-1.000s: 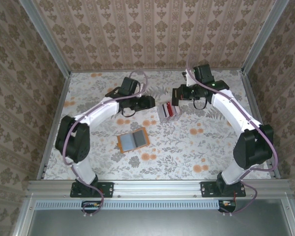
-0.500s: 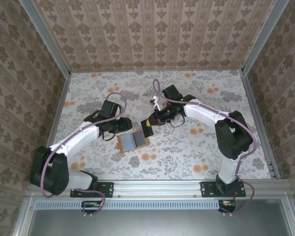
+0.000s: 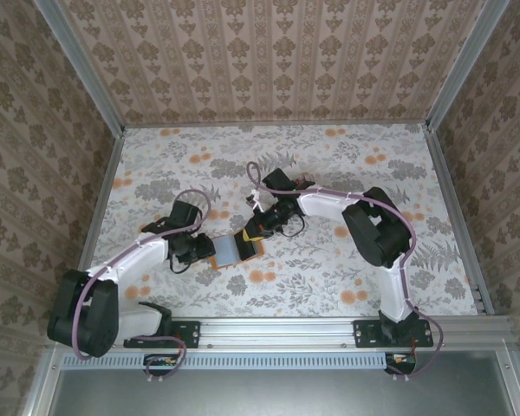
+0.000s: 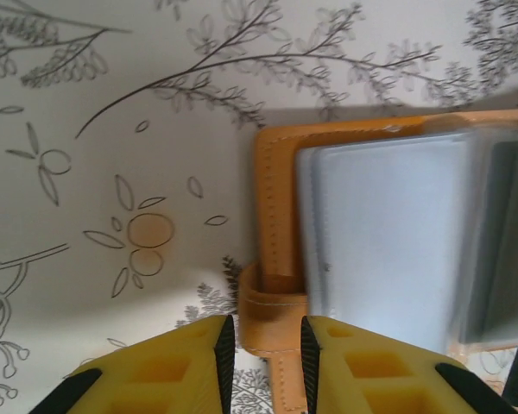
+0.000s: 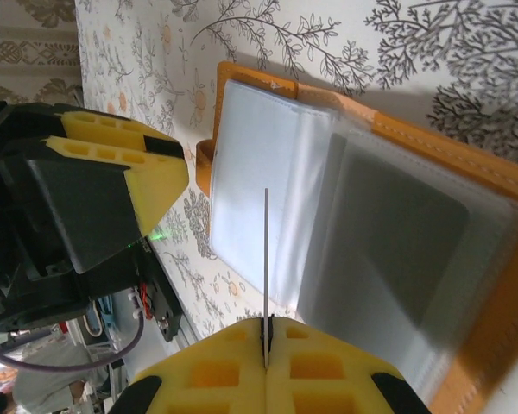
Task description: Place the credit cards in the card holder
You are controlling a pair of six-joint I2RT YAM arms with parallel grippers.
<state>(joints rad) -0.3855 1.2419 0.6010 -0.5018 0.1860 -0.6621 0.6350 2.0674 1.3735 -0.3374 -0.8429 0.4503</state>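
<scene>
The orange card holder lies open on the table, its clear sleeves facing up. My left gripper is at its left edge. In the left wrist view its jaws stand closed in on the holder's orange strap, which fills the gap between the pads. My right gripper hovers over the holder's far right part, shut on one thin credit card. I see the card edge-on, standing upright over the sleeves of the card holder.
The table is a floral-patterned sheet, walled by patterned panels at the back and sides. A metal rail runs along the near edge. The left gripper's yellow finger sits close beside the holder in the right wrist view.
Both arms have come from the far middle of the table down to the holder. The right one now holds a card over it. The left jaws have narrowed around the strap.
</scene>
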